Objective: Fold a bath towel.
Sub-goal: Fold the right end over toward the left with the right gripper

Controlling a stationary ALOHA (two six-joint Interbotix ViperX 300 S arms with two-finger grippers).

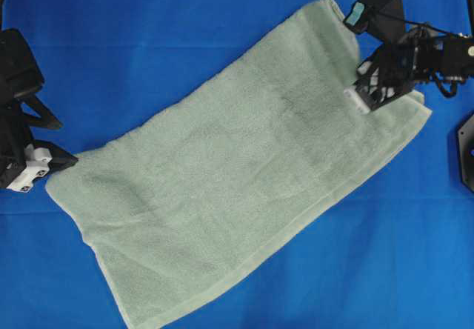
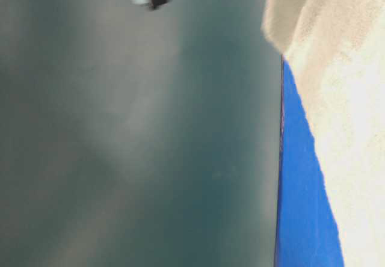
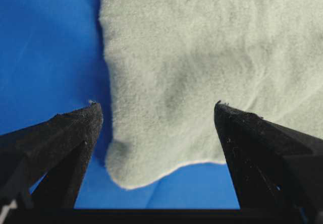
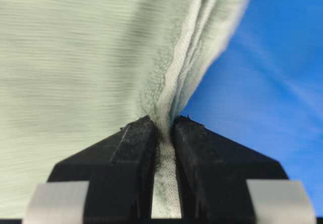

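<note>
Bath towel (image 1: 237, 173) diagonal on table cloth (image 1: 148, 40), right gripper (image 1: 364, 92) on its far-right edge

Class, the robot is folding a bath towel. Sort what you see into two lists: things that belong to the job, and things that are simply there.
Belongs to the job:
- bath towel
- right gripper, fingers shut on the towel's edge
- left gripper, open beside a towel corner

Simply there:
- blue table cloth
</note>
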